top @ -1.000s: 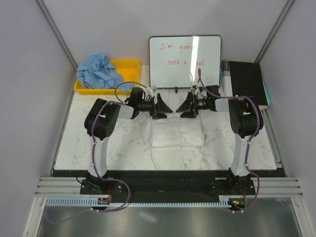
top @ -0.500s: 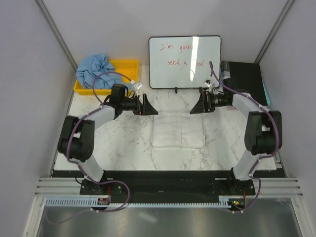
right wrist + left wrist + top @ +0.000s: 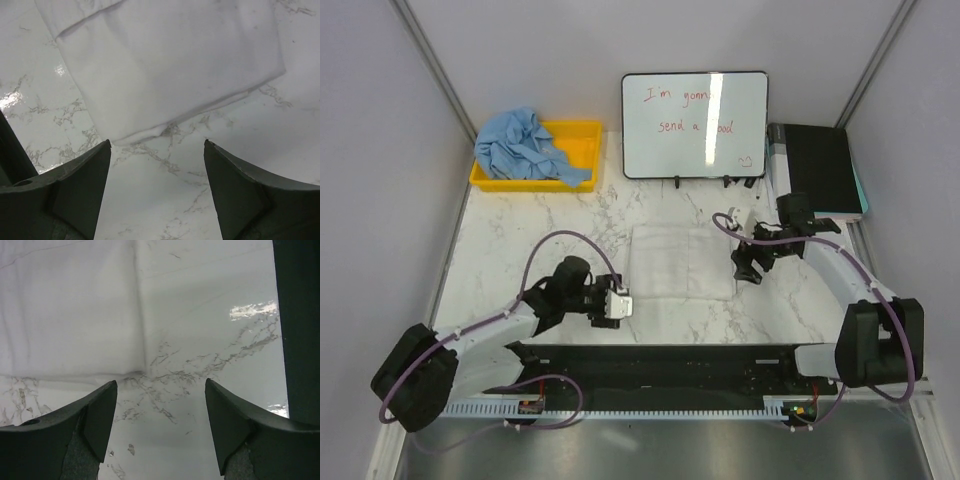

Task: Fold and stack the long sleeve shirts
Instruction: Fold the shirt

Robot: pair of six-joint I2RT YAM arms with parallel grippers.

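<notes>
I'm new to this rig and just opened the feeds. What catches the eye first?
A neatly folded white shirt lies mid-table, between the left gripper and right gripper, both open and empty. At the far left, a crumpled blue shirt spills over a yellow bin, beside a whiteboard with red handwriting.

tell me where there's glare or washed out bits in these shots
Top external: a vertical glare streak on the whiteboard washes out part of the red writing. Left wrist: a bright reflection sits on the marble table at right. Right wrist: the white shirt is nearly washed out, its creases faint, with a small glint on the table at left.
</notes>
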